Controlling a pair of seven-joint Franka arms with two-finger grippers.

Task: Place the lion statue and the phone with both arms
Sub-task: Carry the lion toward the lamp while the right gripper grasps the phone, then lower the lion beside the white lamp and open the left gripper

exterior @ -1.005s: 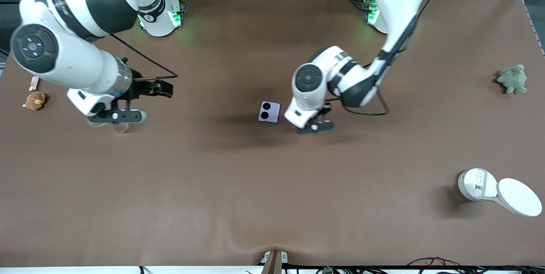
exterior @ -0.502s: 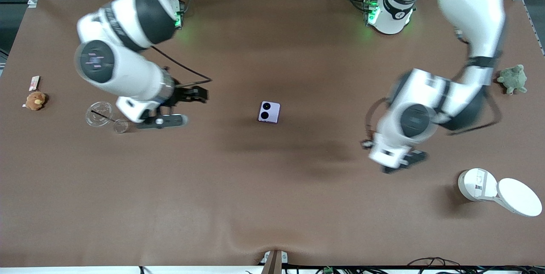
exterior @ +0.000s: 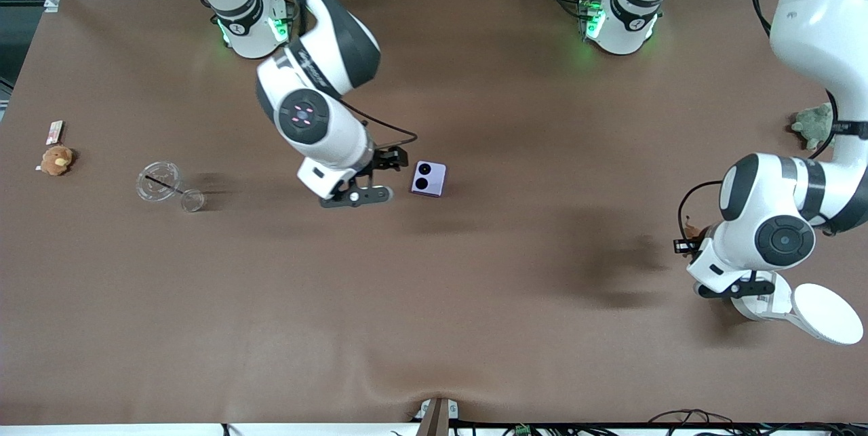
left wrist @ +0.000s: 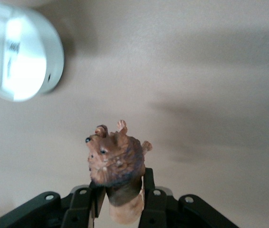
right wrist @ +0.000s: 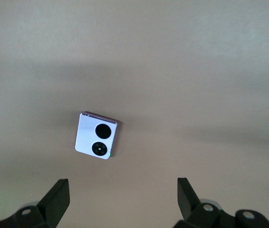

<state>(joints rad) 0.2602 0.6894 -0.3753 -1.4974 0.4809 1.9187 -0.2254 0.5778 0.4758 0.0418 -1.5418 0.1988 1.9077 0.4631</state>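
The phone [exterior: 428, 178], a lavender-white folded flip phone with two black camera circles facing up, lies flat mid-table. My right gripper [exterior: 393, 159] hovers just beside it toward the right arm's end, open and empty. In the right wrist view the phone [right wrist: 96, 135] lies just ahead of my right gripper [right wrist: 122, 192], outside its jaws. My left gripper [exterior: 686, 241] is shut on the lion statue [exterior: 692, 229], a small reddish-brown figurine, beside the white device. In the left wrist view the lion statue [left wrist: 118, 164] sits clamped in my left gripper [left wrist: 120, 199], head outward.
A white round disc-shaped device [exterior: 793, 302] stands near the left gripper and shows in the left wrist view [left wrist: 20, 57]. A green plush turtle [exterior: 816, 125] lies at the left arm's end. A brown plush toy [exterior: 56, 159] and clear plastic pieces [exterior: 163, 185] lie at the right arm's end.
My right arm swung from over the clear plastic pieces to beside the phone. My left arm moved from beside the phone to beside the white device. The phone has not moved.
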